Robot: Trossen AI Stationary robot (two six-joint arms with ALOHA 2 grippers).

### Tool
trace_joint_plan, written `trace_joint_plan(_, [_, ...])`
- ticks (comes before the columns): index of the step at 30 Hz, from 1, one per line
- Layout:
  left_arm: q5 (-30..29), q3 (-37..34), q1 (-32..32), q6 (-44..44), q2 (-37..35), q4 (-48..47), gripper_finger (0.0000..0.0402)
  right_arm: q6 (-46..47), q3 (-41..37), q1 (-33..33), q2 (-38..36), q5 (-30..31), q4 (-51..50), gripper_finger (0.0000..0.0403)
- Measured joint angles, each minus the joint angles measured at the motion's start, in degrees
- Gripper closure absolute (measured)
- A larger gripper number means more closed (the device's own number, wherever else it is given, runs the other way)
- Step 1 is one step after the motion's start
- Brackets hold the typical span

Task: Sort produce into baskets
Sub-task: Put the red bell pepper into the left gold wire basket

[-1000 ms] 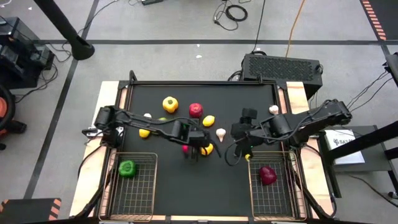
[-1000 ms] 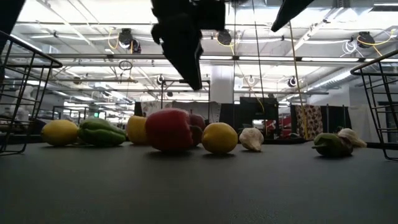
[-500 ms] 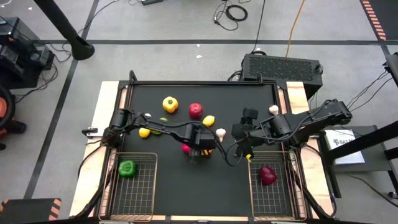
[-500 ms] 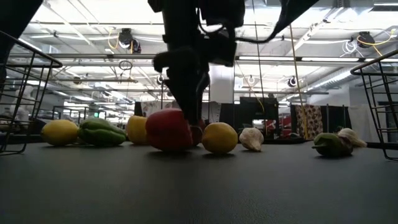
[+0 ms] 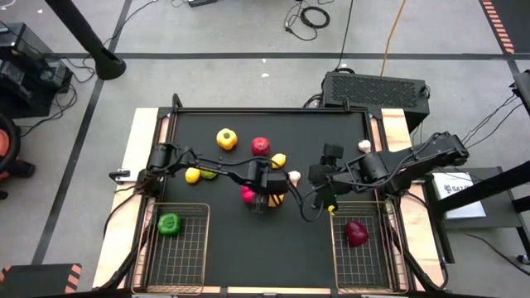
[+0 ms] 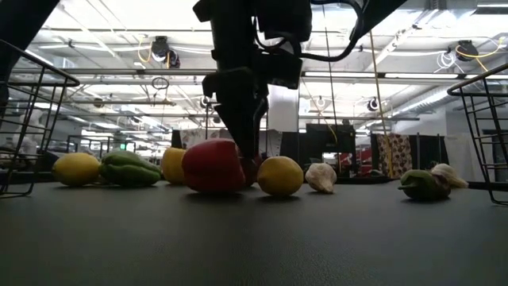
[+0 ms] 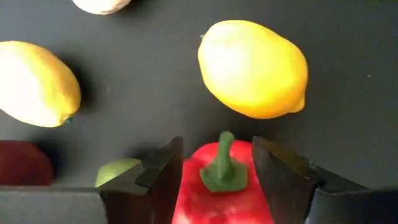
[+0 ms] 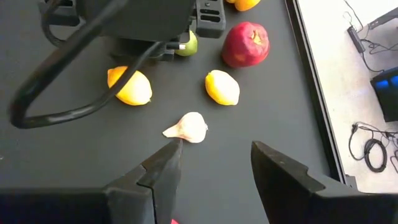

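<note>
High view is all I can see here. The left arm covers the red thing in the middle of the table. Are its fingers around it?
Observer: Yes. In the left wrist view the left gripper has one finger on each side of a red pepper. The fingers have not closed on it yet, and its green stem shows between them.
Operator: Is it lifted?
Observer: No. In the low view the red pepper sits on the table, close beside a lemon.
Operator: And the other arm?
Observer: The right gripper is open and holds nothing. A garlic bulb lies on the table ahead of it.
</note>
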Motion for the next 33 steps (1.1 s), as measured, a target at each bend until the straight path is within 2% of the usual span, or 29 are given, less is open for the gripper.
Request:
trace_joint_plan(28, [1.7, 0.0, 1.0, 1.1, 1.1, -1.7, 0.0204, -0.2, 0.0, 0.0, 0.0, 0.0, 0.0, 0.022])
trace_joint_plan(33, [2.7, 0.0, 0.9, 2.2, 1.2, -1.8, 0.0229, -0.2, 0.0, 0.0, 0.0, 0.0, 0.0, 0.022])
